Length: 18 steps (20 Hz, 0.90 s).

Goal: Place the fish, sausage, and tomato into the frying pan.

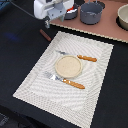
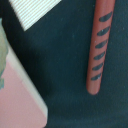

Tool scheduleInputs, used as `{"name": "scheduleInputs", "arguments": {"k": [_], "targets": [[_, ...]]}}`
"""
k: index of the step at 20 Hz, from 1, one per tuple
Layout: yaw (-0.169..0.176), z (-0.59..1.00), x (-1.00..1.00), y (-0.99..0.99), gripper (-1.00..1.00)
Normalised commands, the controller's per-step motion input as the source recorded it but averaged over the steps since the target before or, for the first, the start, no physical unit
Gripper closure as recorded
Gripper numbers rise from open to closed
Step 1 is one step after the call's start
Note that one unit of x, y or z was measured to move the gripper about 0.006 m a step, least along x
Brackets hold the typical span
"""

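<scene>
The sausage (image 1: 45,35), a short dark reddish-brown rod, lies on the black table beside the placemat's far corner. In the wrist view the sausage (image 2: 99,47) fills much of the picture and shows dark grill marks. My gripper (image 1: 46,23) hangs just above and behind the sausage, not touching it. Its fingers stand wide open, and nothing shows in them. The frying pan (image 1: 73,14) is a dark round shape on the pink board, mostly hidden behind my gripper. The fish is not in view; the tomato shows as a red patch in the pan.
A striped placemat (image 1: 35,80) holds a tan plate (image 1: 68,66), an orange-handled knife (image 1: 86,58) and a fork (image 1: 70,82). The pink board (image 1: 105,27) carries a grey pot (image 1: 91,13) and a bowl (image 1: 123,17). The board's edge (image 2: 17,100) shows in the wrist view.
</scene>
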Motion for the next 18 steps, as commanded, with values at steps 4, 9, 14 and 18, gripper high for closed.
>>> {"name": "scheduleInputs", "arguments": {"k": [4,9,14,18], "targets": [[-0.046,-0.39,-0.73,-0.04,-1.0],[-0.032,-0.37,-0.7,-0.07,-1.0],[-0.034,-0.39,-0.56,-0.05,-1.0],[-0.037,-0.32,-0.25,0.0,-1.0]]}}
